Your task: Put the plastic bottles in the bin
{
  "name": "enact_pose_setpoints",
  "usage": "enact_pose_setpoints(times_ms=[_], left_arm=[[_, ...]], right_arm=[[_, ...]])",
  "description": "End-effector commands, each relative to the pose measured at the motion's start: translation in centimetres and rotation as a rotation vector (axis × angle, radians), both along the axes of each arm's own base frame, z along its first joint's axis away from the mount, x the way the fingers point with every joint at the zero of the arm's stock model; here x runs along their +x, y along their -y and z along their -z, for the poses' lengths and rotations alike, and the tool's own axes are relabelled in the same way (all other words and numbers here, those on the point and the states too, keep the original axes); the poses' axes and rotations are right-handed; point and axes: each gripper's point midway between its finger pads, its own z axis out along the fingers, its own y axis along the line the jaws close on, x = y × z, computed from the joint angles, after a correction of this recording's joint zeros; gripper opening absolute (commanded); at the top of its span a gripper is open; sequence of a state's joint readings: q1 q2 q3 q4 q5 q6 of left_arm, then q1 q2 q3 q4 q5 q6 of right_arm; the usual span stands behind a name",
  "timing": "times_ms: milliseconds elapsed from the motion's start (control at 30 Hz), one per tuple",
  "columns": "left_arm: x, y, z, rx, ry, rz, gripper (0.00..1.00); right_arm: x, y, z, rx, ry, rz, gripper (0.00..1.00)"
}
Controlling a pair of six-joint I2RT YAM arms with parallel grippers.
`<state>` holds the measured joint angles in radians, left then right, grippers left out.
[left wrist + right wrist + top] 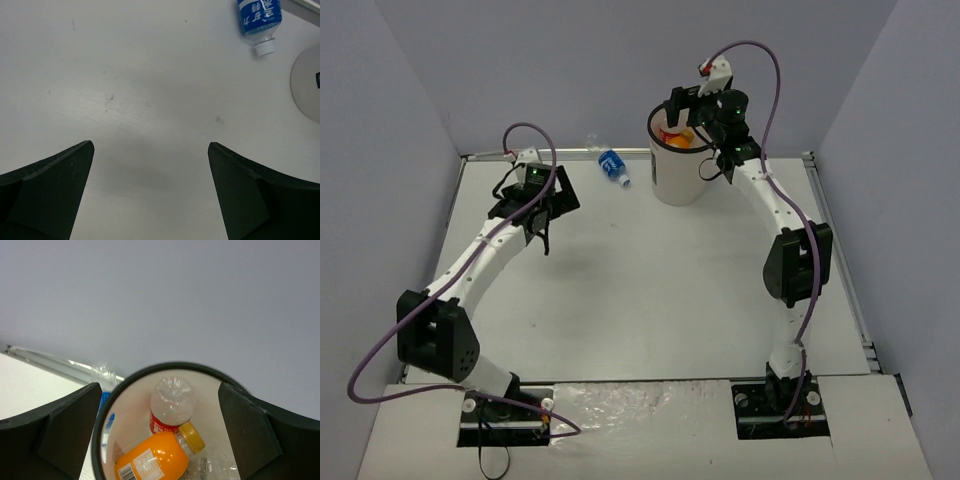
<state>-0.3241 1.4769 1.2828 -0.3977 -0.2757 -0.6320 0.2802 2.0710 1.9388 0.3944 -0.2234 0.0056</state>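
The left gripper (544, 232) is seen far to the left of the bin (675, 180), well above the white table (620, 300). Its jaws are spread wide, and nothing is held between them; only bare table is seen under them in the left wrist view (150, 150).

A bottle with a blue label (612, 165) is found lying on its side on the table, just to the left of the bin and not touching it. Its white cap is pointed toward the near side. In the left wrist view the same bottle (259, 17) is seen next to a bit of the bin's wall (307, 82).

The bin is stood upright near the back of the table. Inside it, an orange bottle (150, 457) with a yellow cap (192, 436) is seen lying on top, and a clear bottle with a red label (170, 405) is tucked behind it.

The right gripper (685, 115) is held right above the bin's black rim (165, 366). Its jaws are wide apart (159, 387), and nothing is gripped by them.
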Motion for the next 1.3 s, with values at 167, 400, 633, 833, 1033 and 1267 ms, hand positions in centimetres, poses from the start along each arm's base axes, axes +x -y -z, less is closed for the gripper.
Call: enact_pose_setpoints(times_ms=[167,400,633,833,1033,1267], left_arm=[[12.3,5.3,-2.2,-0.077,0.074,0.065,0.97],[19.8,5.9,-0.1,-0.035,0.044,0.065,0.97],[25.6,7.4,4.5,-0.093,0.100,0.138,0.97],[27.1,7.8,7.4,-0.102,0.116,0.169,0.97],[27.4,8.5,10.1,-0.126,0.087,0.196,0.81],[27.0,8.1,9.4,-0.136,0.087,0.216,0.23]], right_arm=[[-9.6,3.8,-14.7,0.035,0.333,0.046,1.00],[-14.1,7.1,-13.6,0.017,0.320,0.152,1.00],[-15.9,8.3,-12.5,-0.003,0.319,0.183,1.00],[-16.3,8.9,-11.7,-0.015,0.309,0.212,1.00],[-15.9,9.0,-10.4,-0.018,0.279,0.223,1.00],[-16.2,8.5,-9.4,-0.011,0.249,0.192,1.00]])
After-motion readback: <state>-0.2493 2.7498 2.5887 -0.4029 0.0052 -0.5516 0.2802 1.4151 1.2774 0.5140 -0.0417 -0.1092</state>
